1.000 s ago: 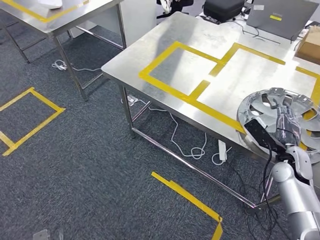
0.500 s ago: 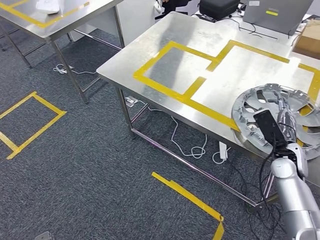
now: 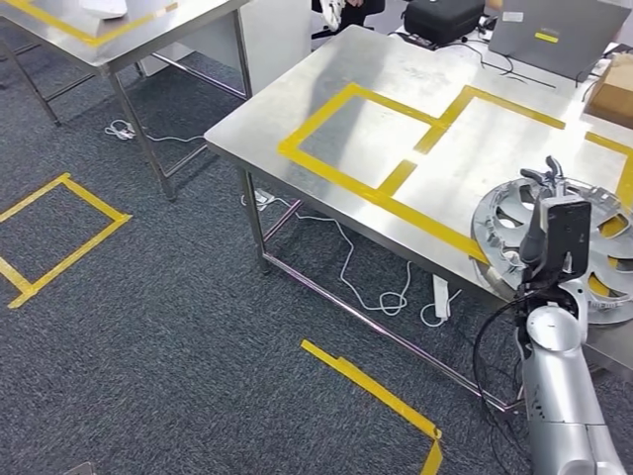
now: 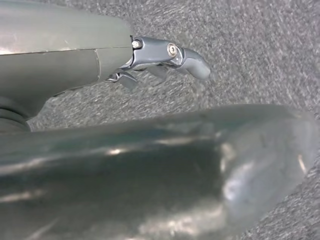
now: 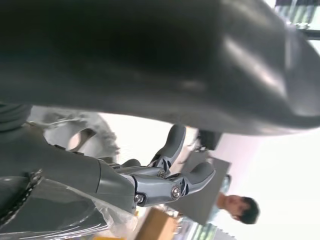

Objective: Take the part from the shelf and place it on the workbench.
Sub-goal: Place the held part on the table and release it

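One silver wheel-cover part (image 3: 589,247) lies flat at the near right edge of the steel desk (image 3: 403,89), overlapping the yellow tape (image 3: 351,178) that marks out squares on the desktop, its near rim reaching just past the desk's edge. The right hand (image 3: 549,203) stands raised at the part's near left rim, fingers pointing upward above the dark wrist block. In the right wrist view the fingers (image 5: 177,172) are stretched out and apart with nothing between them, so the hand is released; the part's spoked rim (image 5: 81,132) shows just behind them. Whether any finger touches the part cannot be told.

The left hand (image 4: 166,55) hangs over grey carpet (image 4: 245,45), its fingers slack and holding nothing.

At the desk's far side sit a grey laptop (image 3: 556,35), a black case (image 3: 440,18) and a cardboard box (image 3: 613,87). A second steel desk (image 3: 112,40) stands well apart to the left. Yellow tape squares mark the carpet (image 3: 63,233), and white cables (image 3: 373,287) trail under the desk. A person (image 5: 237,207) appears in the background of the right wrist view.
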